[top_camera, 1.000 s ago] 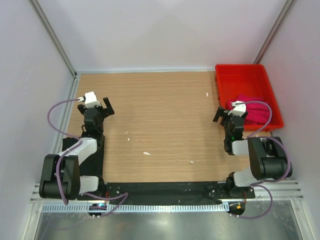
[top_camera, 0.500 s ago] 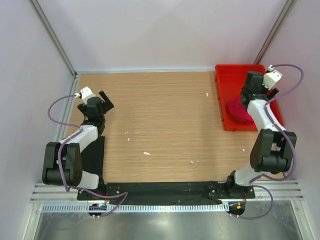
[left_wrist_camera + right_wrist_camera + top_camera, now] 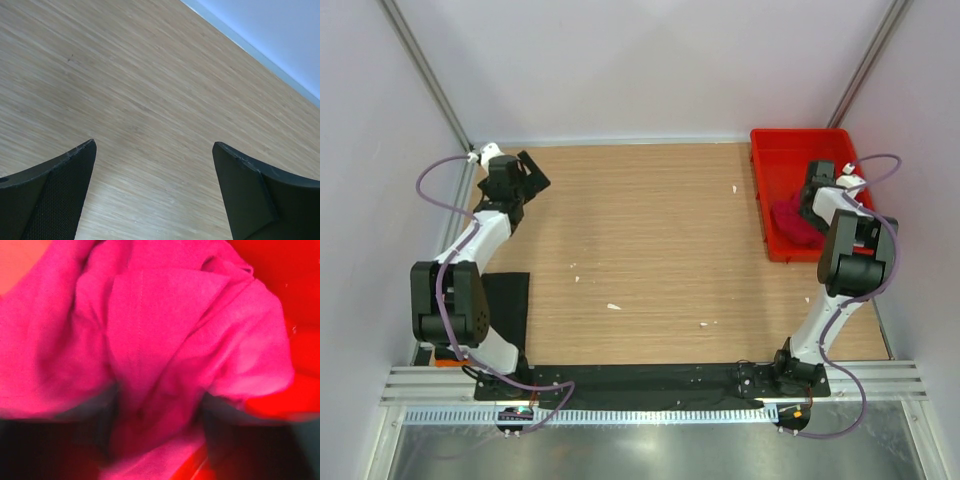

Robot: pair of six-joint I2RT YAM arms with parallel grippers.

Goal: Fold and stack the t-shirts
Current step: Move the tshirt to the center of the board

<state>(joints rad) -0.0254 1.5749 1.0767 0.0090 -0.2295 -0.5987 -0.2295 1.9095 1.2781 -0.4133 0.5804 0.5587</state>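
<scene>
The crimson-pink t-shirt (image 3: 790, 224) lies bunched in the near part of the red tray (image 3: 790, 136). My right gripper (image 3: 812, 196) is down in the tray on it. In the right wrist view the blurred dark fingers (image 3: 107, 415) stand on both sides of a raised fold of the pink t-shirt (image 3: 165, 315), and the right gripper (image 3: 157, 412) is closing on that fold. A flat black sheet (image 3: 507, 305) that looks like the black t-shirt lies by the left arm's base. My left gripper (image 3: 532, 172) hovers open at the table's far left corner, with only bare wood between its fingers (image 3: 154, 145).
The tray's red wall (image 3: 300, 275) stands close around the right gripper. The grey back rail (image 3: 260, 55) and side walls run near the left gripper. Small white scraps (image 3: 613, 306) dot the wooden table (image 3: 650, 240).
The right arm swung from beside the tray into it, came down on the pink t-shirt and narrowed its jaws on a fold. The left arm reached toward the far left corner.
</scene>
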